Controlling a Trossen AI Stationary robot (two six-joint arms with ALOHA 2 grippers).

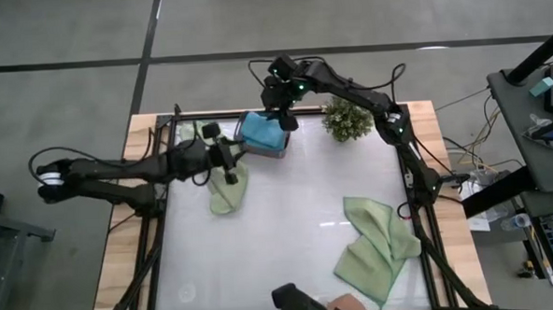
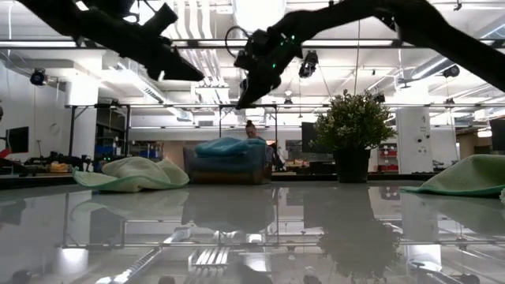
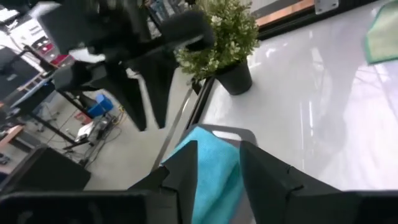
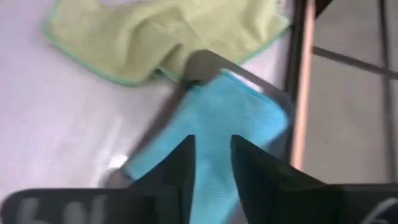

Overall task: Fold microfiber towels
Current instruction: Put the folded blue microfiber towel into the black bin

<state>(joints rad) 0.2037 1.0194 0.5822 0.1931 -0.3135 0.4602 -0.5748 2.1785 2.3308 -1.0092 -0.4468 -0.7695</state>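
A folded teal towel lies on the dark grey tray at the table's far side. My right gripper hangs above it, pointing down at a slant, open by a narrow gap with nothing in it. My left gripper hovers just left of the tray, nearly level, aimed at the teal towel, open and empty. A crumpled sage-green towel lies flat on the table beneath the left gripper. Another green towel lies loosely folded at the near right.
A small potted plant stands right of the tray near the far edge. The middle of the white table top is bare. A dark object sits at the near edge.
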